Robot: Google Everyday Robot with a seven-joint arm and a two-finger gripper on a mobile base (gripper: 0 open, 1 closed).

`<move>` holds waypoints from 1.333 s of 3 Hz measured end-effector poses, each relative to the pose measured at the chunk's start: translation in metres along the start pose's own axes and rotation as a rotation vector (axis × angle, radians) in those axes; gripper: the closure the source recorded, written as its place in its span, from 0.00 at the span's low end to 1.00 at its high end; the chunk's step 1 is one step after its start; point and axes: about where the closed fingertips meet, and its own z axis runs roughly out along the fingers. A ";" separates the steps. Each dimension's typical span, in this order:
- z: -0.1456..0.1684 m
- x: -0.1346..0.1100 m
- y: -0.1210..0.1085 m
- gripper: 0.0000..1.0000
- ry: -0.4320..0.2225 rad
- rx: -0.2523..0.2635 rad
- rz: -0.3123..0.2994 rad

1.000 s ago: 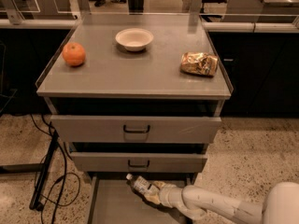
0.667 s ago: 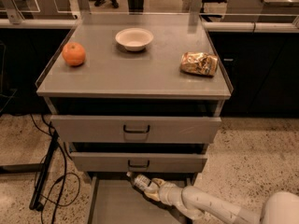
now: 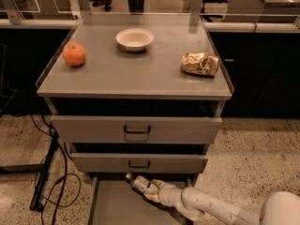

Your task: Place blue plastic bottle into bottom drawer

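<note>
The blue plastic bottle point(image 3: 138, 182) lies tilted over the back of the open bottom drawer point(image 3: 115, 205), its white cap toward the upper left, just under the middle drawer. My gripper point(image 3: 149, 190) reaches in from the lower right on a white arm and is shut on the bottle's lower end. The drawer's flat grey floor shows to the left of and below the bottle.
The cabinet top holds an orange point(image 3: 74, 54), a white bowl point(image 3: 135, 38) and a crumpled gold foil bag point(image 3: 200, 63). The top drawer point(image 3: 136, 129) and middle drawer point(image 3: 137, 163) stand slightly pulled out. Black cables point(image 3: 51, 172) lie on the floor at left.
My gripper and the bottle have barely moved. Nothing on the cabinet top has moved.
</note>
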 end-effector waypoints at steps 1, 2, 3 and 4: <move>0.013 0.007 0.004 1.00 -0.012 -0.012 -0.007; 0.028 0.023 0.005 1.00 -0.018 -0.019 -0.005; 0.039 0.040 0.007 1.00 0.001 -0.025 -0.004; 0.045 0.051 0.008 1.00 0.019 -0.025 -0.009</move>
